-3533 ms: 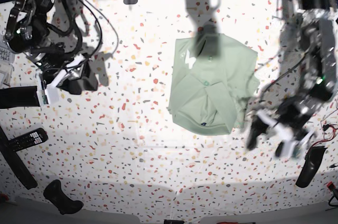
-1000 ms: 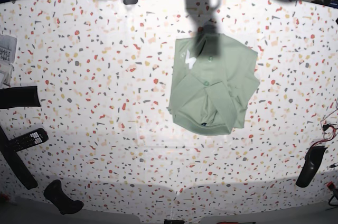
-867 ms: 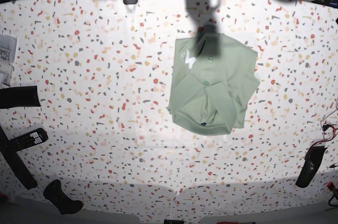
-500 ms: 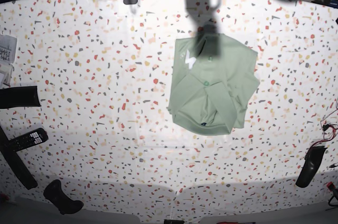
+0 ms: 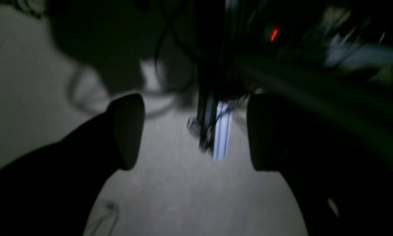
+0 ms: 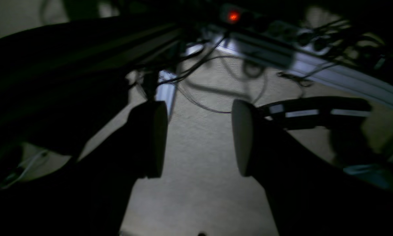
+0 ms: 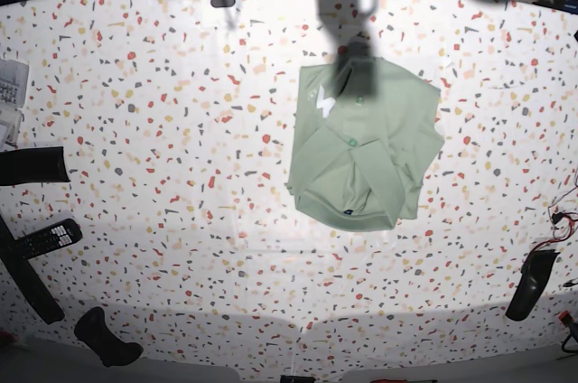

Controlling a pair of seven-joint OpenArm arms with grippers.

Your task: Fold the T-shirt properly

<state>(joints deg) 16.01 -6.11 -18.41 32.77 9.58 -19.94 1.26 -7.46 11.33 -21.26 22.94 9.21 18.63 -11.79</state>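
Note:
The pale sage-green T-shirt lies folded into a compact block on the speckled table, right of centre, with a small white mark near its upper left. Parts of the arms appear at the top edge of the base view. In the left wrist view my left gripper is open, its dark fingers wide apart over a dim floor with cables. In the right wrist view my right gripper is open too, with nothing between its fingers, above a dim floor. The T-shirt does not show in either wrist view.
A remote control and dark objects lie along the table's left edge. A black object sits at the right edge. Papers lie at the far left. Cables and rails run below both grippers.
Both arms, seen over the table's sides a few seconds ago, have drawn back to the top edge of the base view. The T-shirt has not moved over the last second.

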